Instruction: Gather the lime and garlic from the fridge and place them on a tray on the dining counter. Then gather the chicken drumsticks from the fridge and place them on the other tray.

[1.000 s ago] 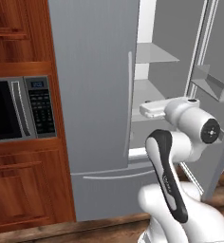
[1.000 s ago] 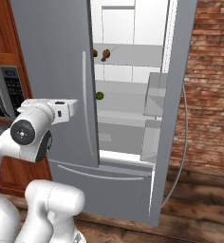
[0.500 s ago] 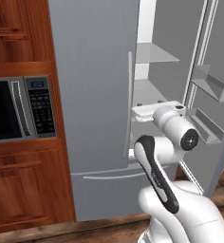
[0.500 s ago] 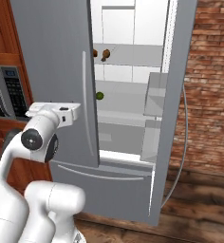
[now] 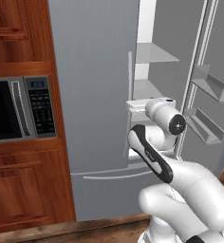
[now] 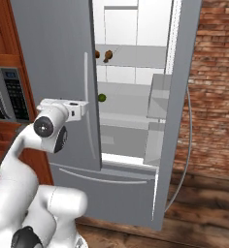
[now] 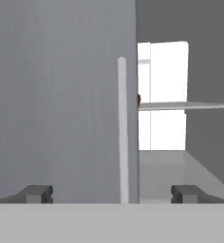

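The fridge (image 5: 95,71) has its left door shut and its right door (image 6: 179,87) swung open. On the white shelves inside lie the lime (image 6: 102,97) and, one shelf higher, two chicken drumsticks (image 6: 108,55). The garlic, the trays and the dining counter are out of view. My gripper (image 7: 111,193) is open, level with the shut door's slim vertical handle (image 7: 123,133). That handle stands ahead of the two fingertips (image 7: 36,193), not yet between them. The hand (image 6: 68,109) sits close to the handle (image 6: 87,97), just left of the open compartment.
A microwave (image 5: 14,109) is set in wooden cabinets left of the fridge. The open door carries bins (image 5: 204,128) on its inside. A brick wall (image 6: 216,97) rises to the right. Below the doors is the freezer drawer (image 6: 111,186), with wooden floor (image 6: 199,218) beneath.
The forearm has swung down and in, bringing the hand a little left, closer to the shut door's handle. The gripper has stayed open. The food on the shelves has not moved.
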Controlling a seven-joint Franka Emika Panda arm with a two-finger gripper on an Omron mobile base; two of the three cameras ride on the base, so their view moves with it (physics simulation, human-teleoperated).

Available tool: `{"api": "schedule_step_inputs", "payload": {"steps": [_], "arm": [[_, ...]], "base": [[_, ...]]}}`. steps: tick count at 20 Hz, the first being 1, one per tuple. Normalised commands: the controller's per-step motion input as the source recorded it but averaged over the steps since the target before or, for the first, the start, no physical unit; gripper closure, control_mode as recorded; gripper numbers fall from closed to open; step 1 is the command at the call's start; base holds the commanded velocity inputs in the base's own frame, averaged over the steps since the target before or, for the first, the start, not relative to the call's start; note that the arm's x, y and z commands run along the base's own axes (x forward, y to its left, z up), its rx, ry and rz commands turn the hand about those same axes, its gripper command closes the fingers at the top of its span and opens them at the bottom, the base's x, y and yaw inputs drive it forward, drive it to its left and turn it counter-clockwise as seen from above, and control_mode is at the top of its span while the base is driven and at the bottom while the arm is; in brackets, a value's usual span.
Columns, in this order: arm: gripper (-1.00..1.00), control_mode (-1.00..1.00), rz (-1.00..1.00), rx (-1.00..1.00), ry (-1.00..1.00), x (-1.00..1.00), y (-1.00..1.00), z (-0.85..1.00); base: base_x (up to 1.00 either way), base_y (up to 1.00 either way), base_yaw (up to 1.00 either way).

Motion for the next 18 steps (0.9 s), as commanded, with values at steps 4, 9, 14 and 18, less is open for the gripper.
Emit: {"api": "schedule_step_inputs", "payload": {"steps": [4,9,14,18], "arm": [[-1.0,-1.0,0.0,0.0,0.03,0.41,-0.01,-0.04],[-1.0,-1.0,0.0,0.0,-0.01,0.43,0.0,-0.1],[-1.0,-1.0,0.0,0.0,0.0,0.52,-0.02,-0.08],[-1.0,-1.0,0.0,0.0,0.0,0.5,-0.05,-0.07]], "base": [[0.0,0.0,0.0],[0.0,0.0,0.0],[0.0,0.0,0.0],[0.0,0.0,0.0]]}}
